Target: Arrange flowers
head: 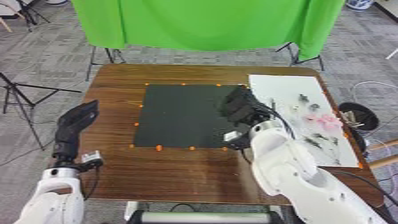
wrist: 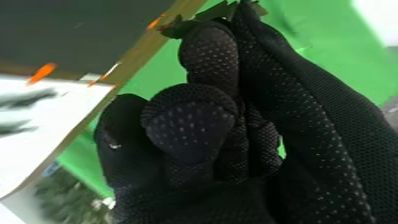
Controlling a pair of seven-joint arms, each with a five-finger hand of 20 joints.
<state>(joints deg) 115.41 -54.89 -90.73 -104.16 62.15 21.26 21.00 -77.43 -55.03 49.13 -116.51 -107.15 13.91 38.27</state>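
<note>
My right hand (head: pixel 238 106) is over the right edge of the black mat (head: pixel 178 117). Seen from the right wrist, the same hand (wrist: pixel 191 125) has its fingers and thumb closed together, with a leafy green sprig (wrist: pixel 182 26) pinched at their tips; most of its stem is hidden. On the white sheet (head: pixel 280 85) at the right lie pink flowers (head: pixel 327 121) and several dark green sprigs (head: pixel 304 98). At the table's left side, my left hand (head: pixel 75 124) has its fingers extended and holds nothing.
Orange markers (head: pixel 159 148) line the mat on the brown table (head: pixel 120 175). A dark round container (head: pixel 358 116) stands beyond the table's right edge. A green cloth (head: pixel 209 25) hangs behind the far edge, and a tripod (head: pixel 22 97) stands on the left.
</note>
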